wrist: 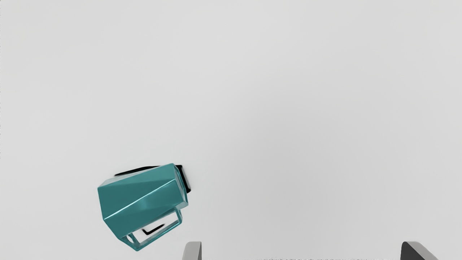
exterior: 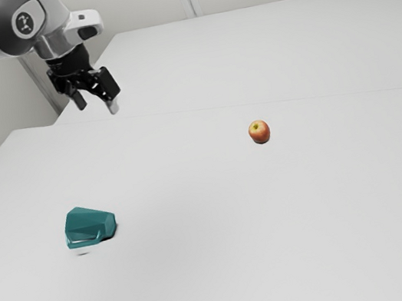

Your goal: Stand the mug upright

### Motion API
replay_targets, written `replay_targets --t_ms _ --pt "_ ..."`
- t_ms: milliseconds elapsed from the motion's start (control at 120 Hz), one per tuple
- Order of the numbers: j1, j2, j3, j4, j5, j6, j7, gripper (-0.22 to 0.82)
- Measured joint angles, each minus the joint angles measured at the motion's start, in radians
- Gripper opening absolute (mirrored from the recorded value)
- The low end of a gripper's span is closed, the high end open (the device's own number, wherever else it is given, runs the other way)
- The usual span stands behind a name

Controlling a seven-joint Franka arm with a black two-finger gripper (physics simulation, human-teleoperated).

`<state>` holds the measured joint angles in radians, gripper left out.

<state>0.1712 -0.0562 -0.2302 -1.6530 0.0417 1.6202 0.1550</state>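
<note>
Lying tipped, teal mug [wrist: 144,198]: toward tabletop [exterior: 276,223] edge at exterior view's left.
Gripper [wrist: 301,249]: up high, fingers wide apart, empty!
Feel: likely stiff, light, slick, chippable.
Hold: across the body, clear of handle [wrist: 159,236].

the mug [wrist: 140,202] looks glossy (almost glazed), the table [exterior: 238,229] smooth and matt.

i see a blue-green mug [exterior: 88,223] with a handle, lying on its side, to the exterior view's left of the apple [exterior: 259,132].
</note>
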Motion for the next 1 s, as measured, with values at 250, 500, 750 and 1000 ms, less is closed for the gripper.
replay_targets --t_ms 250,500,750,1000 --pt "-0.008 -0.014 0.002 -0.001 0.008 -0.029 -0.066 0.6" --pt "0.224 -0.117 0.002 -0.232 -0.209 -0.041 -0.062 0.6" --pt "0.437 -0.117 0.013 -0.424 -0.373 -0.038 0.132 0.6" --pt "0.589 -0.032 0.018 -0.465 -0.44 0.042 0.457 0.6"
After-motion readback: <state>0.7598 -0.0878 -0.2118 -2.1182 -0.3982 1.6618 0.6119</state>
